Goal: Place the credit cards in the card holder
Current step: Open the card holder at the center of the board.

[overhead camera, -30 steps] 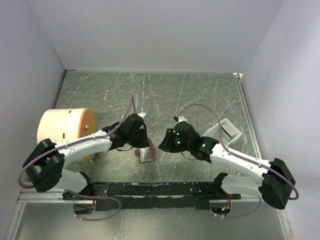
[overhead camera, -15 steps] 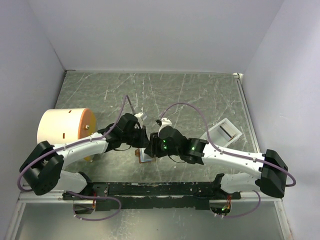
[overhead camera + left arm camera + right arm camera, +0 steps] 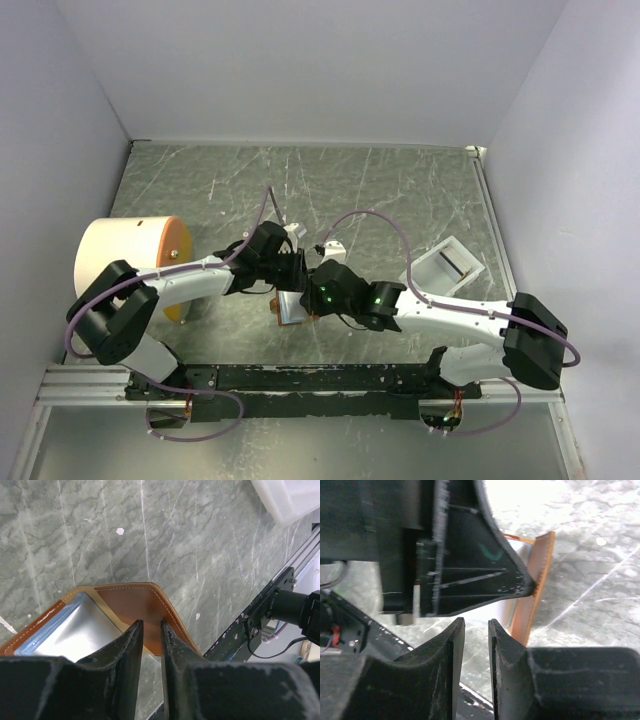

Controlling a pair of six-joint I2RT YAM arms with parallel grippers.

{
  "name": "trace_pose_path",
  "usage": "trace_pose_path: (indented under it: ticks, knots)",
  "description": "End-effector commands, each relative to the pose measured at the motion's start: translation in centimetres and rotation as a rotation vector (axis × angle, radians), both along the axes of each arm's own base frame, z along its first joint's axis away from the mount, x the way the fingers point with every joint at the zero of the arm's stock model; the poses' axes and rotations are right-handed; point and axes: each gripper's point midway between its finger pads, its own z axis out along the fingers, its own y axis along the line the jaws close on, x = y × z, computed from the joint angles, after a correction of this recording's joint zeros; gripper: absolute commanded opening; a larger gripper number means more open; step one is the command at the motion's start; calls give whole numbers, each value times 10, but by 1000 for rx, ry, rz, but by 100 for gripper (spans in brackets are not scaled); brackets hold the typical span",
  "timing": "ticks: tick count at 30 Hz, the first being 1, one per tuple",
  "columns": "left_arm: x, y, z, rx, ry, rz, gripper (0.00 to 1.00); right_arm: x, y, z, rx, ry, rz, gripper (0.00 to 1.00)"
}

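The overhead view alone shows the whole layout. The two arms meet at the lower centre of the frame, over the open brown card holder, which lies on the scratched grey table just above the black base rail. A white tray sits well apart at centre right, and a cream cylinder with an orange face stands at centre left. The fingertips themselves are hidden under the black gripper bodies there.

The left wrist view gives what the overhead cannot. It shows the card holder's tan-stitched leather flap and its shiny, blue-edged lining, spread at lower left of centre. The left gripper has its fingers drawn close, with only a slim slit between them over the flap's edge. Whether they pinch or merely touch the leather cannot be told.

The right wrist view is mostly filled by the other gripper's black body at upper left, with one orange-brown edge of the card holder at right of centre. The right gripper also stands nearly together. The narrow gap shows only pale blur, so a grip cannot be judged.
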Motion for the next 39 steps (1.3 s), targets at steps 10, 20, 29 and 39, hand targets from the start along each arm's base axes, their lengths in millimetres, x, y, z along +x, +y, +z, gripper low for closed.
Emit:
trace_pose_path:
  ticks: [10,20,29,39]
  knots:
    - [34,29,46,83,-79,241,33,14,-33,-54,-110,-30,-155,24]
    - [11,59,36,124,-64,256,16,12,-34,-67,-107,6,-174,24]
    - [-12,47,3,100,18,115,10,12,-36,-73,-100,32,-176,24]
    - [-16,65,-14,160,7,149,7,12,-38,-78,-96,61,-179,24]
